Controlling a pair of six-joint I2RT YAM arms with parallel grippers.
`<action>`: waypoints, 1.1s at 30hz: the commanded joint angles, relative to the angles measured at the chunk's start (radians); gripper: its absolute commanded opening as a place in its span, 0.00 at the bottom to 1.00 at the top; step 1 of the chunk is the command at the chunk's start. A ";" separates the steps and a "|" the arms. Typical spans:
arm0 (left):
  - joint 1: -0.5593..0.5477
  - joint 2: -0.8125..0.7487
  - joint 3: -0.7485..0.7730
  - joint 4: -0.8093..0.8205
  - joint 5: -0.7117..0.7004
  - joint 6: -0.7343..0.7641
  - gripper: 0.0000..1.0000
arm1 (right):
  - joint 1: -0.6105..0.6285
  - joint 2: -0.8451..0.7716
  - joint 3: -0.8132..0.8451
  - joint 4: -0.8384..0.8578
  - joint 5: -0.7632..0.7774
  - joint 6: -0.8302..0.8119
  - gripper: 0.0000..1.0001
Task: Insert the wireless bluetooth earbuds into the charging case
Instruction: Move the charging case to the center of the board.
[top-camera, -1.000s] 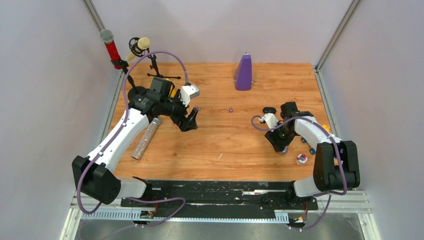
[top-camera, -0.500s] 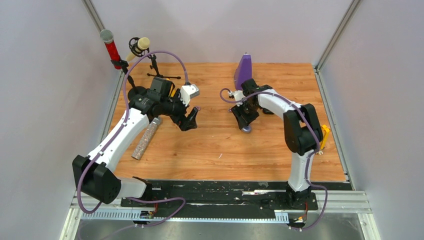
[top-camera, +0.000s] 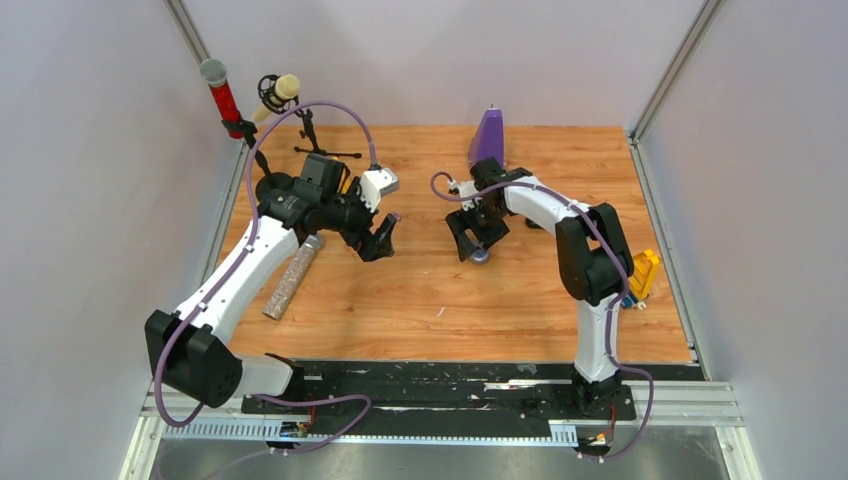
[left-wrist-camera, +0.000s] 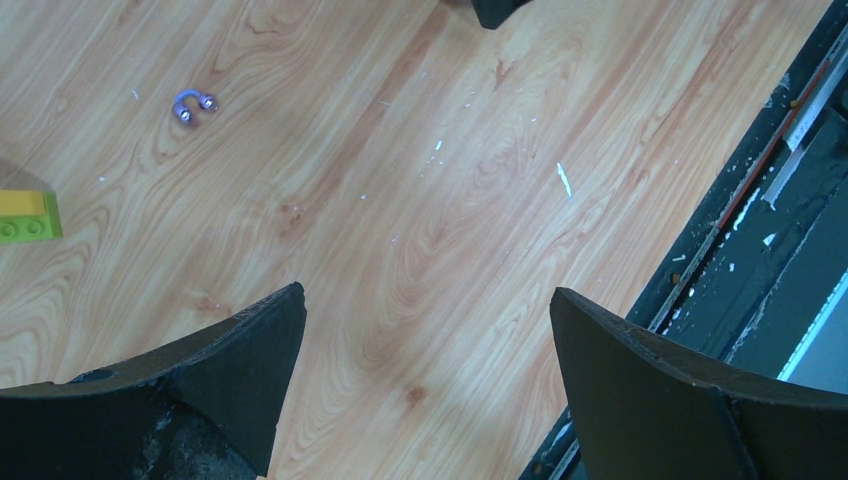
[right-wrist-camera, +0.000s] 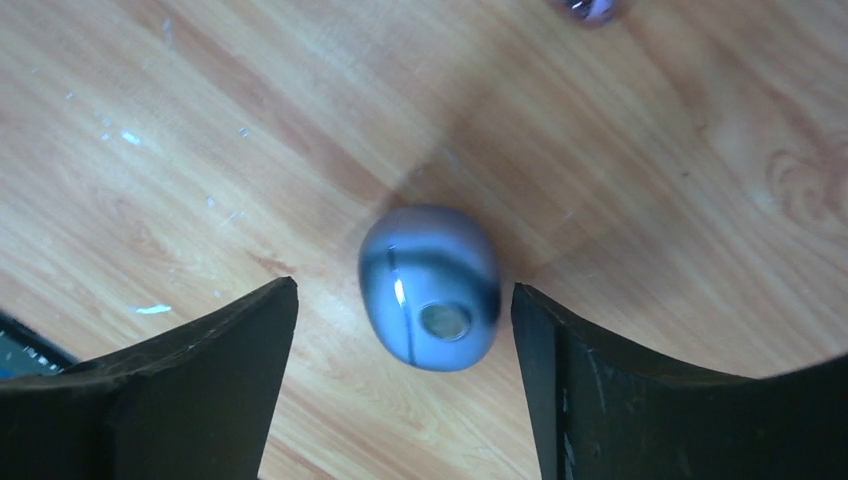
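Observation:
A closed blue-grey oval charging case lies on the wood between the fingers of my right gripper, nearer the right-hand finger and a little blurred. The jaws are open and not clamped on it. In the top view the case shows just under the right gripper at mid-table. One pale purple earbud peeks in at the top edge of the right wrist view. A pale purple earbud lies ahead of my open, empty left gripper, and shows in the top view beside that gripper. No black earbuds are in view.
A purple wedge-shaped object stands at the back. Two microphones stand at the back left. A speckled cylinder lies under the left arm. A yellow brick lies at the right edge, and a green-yellow brick near the left gripper.
My right arm has swung from the right side of the table to the middle, and the case is now under its open jaws. The left arm has barely moved.

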 joint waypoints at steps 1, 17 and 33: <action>0.000 -0.002 -0.002 0.027 0.017 -0.005 1.00 | 0.003 -0.112 -0.012 -0.036 -0.112 -0.003 0.81; 0.000 0.044 0.006 0.037 0.036 -0.020 1.00 | 0.004 -0.157 -0.053 -0.109 -0.323 -0.073 0.79; 0.000 0.087 0.028 0.055 0.108 0.030 1.00 | -0.083 -0.286 -0.192 0.191 0.012 -0.663 1.00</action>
